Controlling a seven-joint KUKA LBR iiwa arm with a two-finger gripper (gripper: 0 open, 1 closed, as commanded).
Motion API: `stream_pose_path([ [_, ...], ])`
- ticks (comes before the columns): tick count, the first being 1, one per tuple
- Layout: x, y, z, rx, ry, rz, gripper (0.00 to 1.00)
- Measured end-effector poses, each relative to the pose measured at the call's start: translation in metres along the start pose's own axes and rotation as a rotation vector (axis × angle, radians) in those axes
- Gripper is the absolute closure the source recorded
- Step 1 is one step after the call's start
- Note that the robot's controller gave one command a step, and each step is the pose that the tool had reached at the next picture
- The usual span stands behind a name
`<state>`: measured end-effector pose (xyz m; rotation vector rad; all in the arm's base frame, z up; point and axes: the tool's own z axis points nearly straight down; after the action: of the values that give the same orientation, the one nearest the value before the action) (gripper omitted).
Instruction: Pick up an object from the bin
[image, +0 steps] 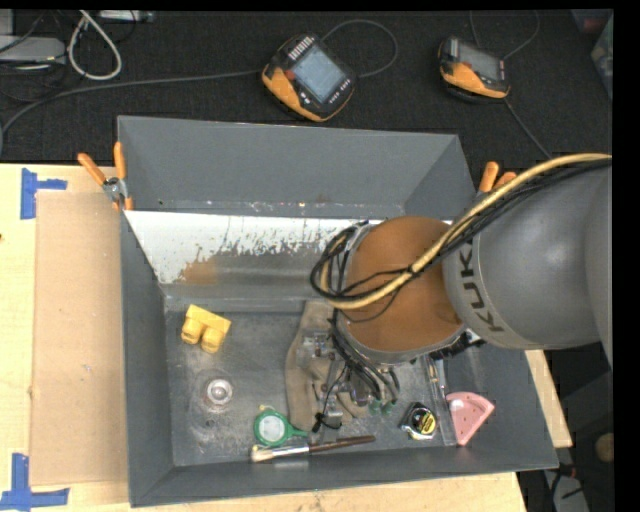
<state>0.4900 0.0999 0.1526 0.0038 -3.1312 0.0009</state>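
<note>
My gripper (335, 395) hangs low over the front middle of the bin, under the arm's orange cover. It is above a brownish, flat, crumpled piece (299, 372) that lies on the bin floor. Just in front of it and to its left sits a round green and white tape measure (271, 429). A thin brush with a dark handle (312, 447) lies along the front wall below the gripper. To its right is a small black and yellow tape measure (422, 421).
A pink wedge-shaped piece (470, 414) lies in the front right corner. A yellow block (205, 329) and a small clear cup (217, 392) sit on the left side. The arm and its cables cover the bin's right half.
</note>
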Motion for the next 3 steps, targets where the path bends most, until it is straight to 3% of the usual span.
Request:
stream_pose_path([
  [1, -0.002, -0.001, -0.004, -0.001, -0.008, 0.005, 0.00],
  [2, -0.010, -0.077, 0.084, -0.001, -0.006, 0.041, 0.00],
  [3, 0.004, -0.076, 0.081, -0.003, -0.030, -0.172, 0.00],
])
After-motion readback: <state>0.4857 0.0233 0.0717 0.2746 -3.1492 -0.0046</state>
